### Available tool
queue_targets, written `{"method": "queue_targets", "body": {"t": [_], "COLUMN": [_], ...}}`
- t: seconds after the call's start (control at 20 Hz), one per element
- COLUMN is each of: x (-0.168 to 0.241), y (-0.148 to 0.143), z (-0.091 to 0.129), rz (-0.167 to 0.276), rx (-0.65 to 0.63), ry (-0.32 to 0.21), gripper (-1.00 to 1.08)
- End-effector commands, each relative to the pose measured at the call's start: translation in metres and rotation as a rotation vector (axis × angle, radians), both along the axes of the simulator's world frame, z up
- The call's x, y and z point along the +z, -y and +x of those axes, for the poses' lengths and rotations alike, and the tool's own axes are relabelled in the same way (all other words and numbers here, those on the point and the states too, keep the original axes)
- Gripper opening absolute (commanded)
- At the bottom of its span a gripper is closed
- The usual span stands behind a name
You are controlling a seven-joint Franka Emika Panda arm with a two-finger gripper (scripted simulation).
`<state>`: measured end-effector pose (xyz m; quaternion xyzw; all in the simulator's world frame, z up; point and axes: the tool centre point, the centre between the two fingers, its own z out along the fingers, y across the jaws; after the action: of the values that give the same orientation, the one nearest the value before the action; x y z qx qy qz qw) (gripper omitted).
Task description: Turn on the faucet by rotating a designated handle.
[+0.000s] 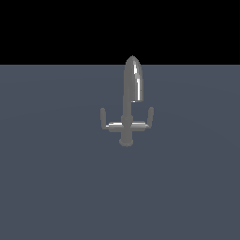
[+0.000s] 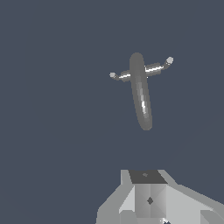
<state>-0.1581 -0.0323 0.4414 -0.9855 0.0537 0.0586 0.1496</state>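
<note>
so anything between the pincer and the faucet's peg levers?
Nothing visible. In the wrist view only bare grey floor separates the pincer from the faucet. The arched spout overhangs the crossbar's middle, but both peg levers stick out clear at its ends.

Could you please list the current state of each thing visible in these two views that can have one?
faucet: standing upright on the grey surface, untouched; no water shows at the spout.
peg lever on the exterior view's left: pointing up, nothing touching it.
peg lever on the exterior view's right: pointing up, nothing touching it.
tool: apart from the faucet, holding nothing visible; open or shut cannot be told.
</note>
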Motion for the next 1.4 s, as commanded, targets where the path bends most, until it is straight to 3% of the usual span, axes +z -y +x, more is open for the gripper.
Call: {"method": "queue_targets", "body": {"t": [0.0,0.6,1.35], "x": [-0.009,-0.059,-0.136], "y": [0.009,0.046,0.077], "z": [0.014,0.069,0.122], "rz": [0.051,0.288,0.579], "rx": [-0.024,-0.126,-0.243], "ry": [-0.022,-0.124,-0.249], "gripper": [-1.0,-1.0,-1.0]}}
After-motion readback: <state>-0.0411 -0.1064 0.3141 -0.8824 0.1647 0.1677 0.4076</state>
